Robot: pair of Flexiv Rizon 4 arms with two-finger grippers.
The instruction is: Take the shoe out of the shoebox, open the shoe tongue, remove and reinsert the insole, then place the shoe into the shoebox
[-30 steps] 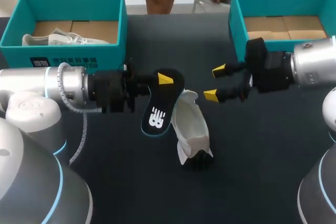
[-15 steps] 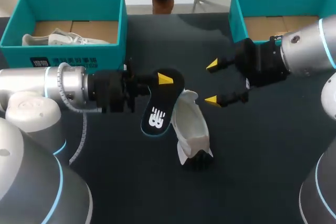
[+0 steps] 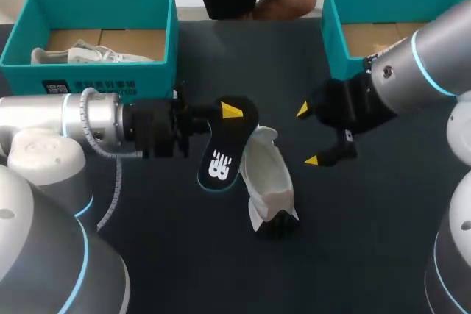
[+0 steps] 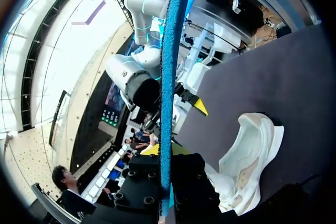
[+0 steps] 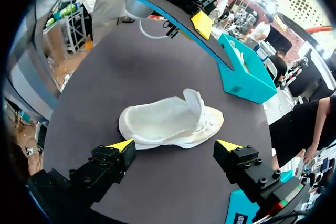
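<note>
1. Head view: left gripper (image 3: pixel 221 119) has the black insole (image 3: pixel 221 156) pinched, white shoe (image 3: pixel 266 178) on the table just past it. Right gripper (image 3: pixel 307 135) is spread wide, near the shoe.
2. Left wrist: insole (image 4: pixel 168 77) edge-on between the fingers, shoe (image 4: pixel 247 156) beside.
3. Right wrist: shoe (image 5: pixel 168 121) upright just ahead of the fingertips (image 5: pixel 122 144).

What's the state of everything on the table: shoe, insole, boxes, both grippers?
shoe: out of the box, upright on the table, insole out.
insole: held off the table, beside the shoe.
left gripper: shut on insole.
right gripper: open, holding nothing, at the shoe's other side.
left shoebox: open, second shoe inside.
right shoebox: open, no shoe visible, partly hidden by the arm.
</note>
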